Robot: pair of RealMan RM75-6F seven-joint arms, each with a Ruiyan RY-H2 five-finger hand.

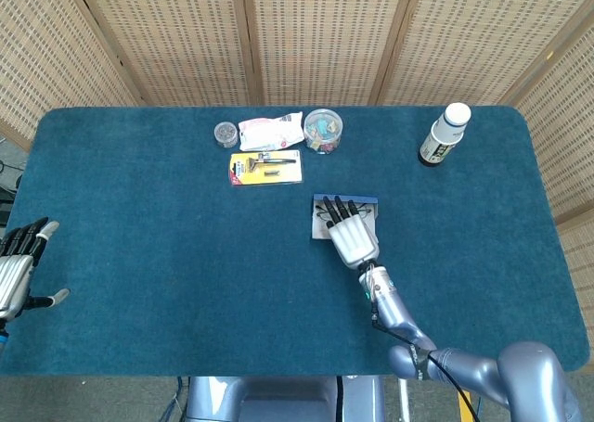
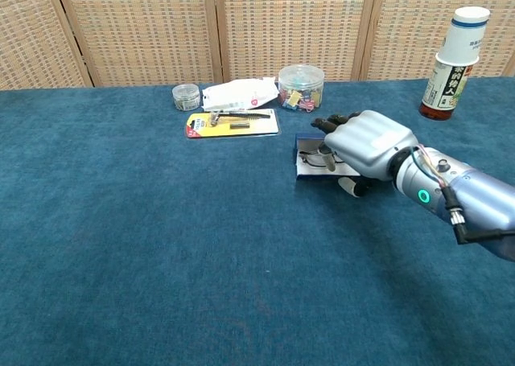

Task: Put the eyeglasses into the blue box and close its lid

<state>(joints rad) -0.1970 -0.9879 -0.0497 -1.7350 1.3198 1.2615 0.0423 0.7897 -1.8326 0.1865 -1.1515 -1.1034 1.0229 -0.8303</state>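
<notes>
The blue box lies mid-table, its white inside showing. The eyeglasses rest inside it, partly hidden under my right hand's fingers. My right hand lies over the box from the near side. Its fingers reach across the white lid and its thumb sits under the lid's near edge, so the lid is held tilted up. My left hand hangs at the table's left edge, far from the box, with its fingers spread and nothing in it. The chest view does not show the left hand.
Along the far side stand a small jar, a white packet, a clear tub of coloured clips and a yellow tool card. A white-capped bottle stands far right. Wicker screens close off the back.
</notes>
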